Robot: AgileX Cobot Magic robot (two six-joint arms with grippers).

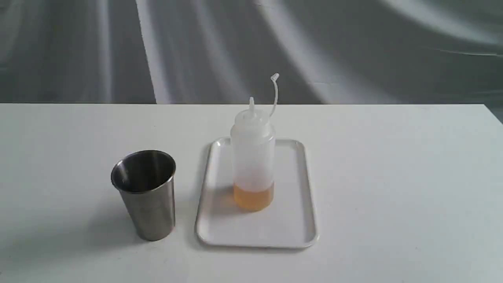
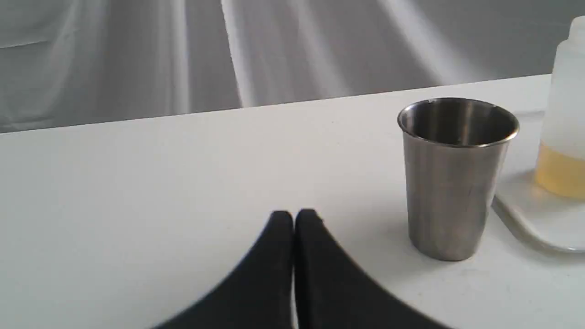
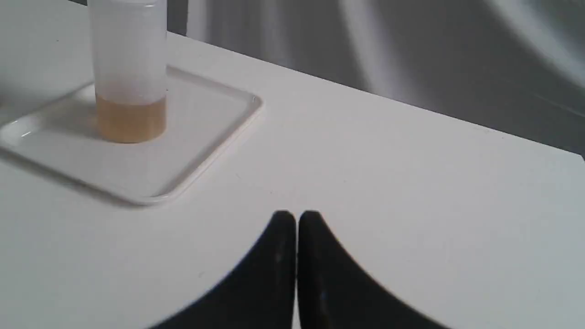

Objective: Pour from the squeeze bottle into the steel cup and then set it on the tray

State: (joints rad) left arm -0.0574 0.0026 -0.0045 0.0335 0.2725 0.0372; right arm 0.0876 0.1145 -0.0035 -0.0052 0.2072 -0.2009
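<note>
Grippers come nearest: the left gripper (image 2: 294, 214) and the right gripper (image 3: 296, 214) both have their black fingers pressed together with nothing between them, each held well above bare table (image 1: 393, 177) and well apart from the task's things; neither shows in the exterior view. Next out, the steel cup (image 1: 146, 196) stands upright on the table just beside the left rim of the tray (image 1: 255, 244), not touching it. On the tray, about at its middle, the squeeze bottle (image 1: 252, 157) stands upright with a shallow band of amber liquid at its base, its nozzle (image 1: 251, 103) uncapped and the cap strap (image 1: 274, 94) curling up to the right. Farthest is the grey draped backdrop (image 1: 353, 47). Whether any liquid is in the cup I cannot tell, so the pour may be yet to begin or already done. If it is to come, the risks are plain: the bottle is soft-walled and open, so a hard pinch would likely squirt liquid onto the tray before the nozzle is over the cup's mouth. It is also tall and nearly empty, so a sideways nudge could topple it. The cup narrows toward its base, so a brush from an arm could tip it.
</note>
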